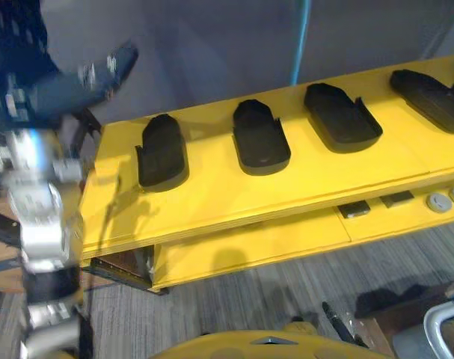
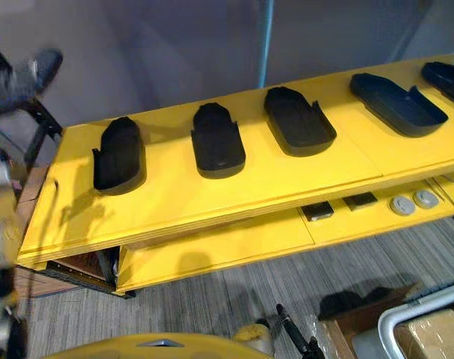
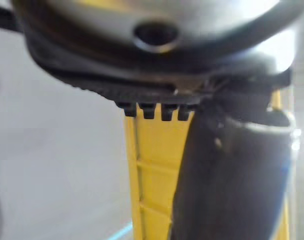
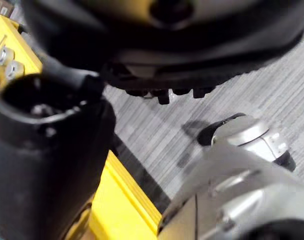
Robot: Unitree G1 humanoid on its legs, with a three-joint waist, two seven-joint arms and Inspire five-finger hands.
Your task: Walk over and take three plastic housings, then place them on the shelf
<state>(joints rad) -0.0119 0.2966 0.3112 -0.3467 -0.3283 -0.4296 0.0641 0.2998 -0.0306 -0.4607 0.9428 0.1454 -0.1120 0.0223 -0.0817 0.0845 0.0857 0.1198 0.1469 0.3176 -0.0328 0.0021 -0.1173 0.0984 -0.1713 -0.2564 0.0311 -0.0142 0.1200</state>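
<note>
The left hand (image 3: 232, 180) is raised by the left end of the yellow desk (image 2: 174, 196); the right hand (image 4: 46, 165) hangs over the grey floor (image 4: 262, 70). Both are open, but I cannot tell how far. Five black plastic housings (image 2: 218, 140) lie apart in a row on the desk top.

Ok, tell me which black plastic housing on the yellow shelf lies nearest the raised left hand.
The leftmost black plastic housing, at the yellow shelf's end; the others sit farther right of the left hand.

Black housings (image 2: 218, 142) on a yellow shelf (image 2: 286, 179) (floor (image 2: 227, 292) grey, striped).
</note>
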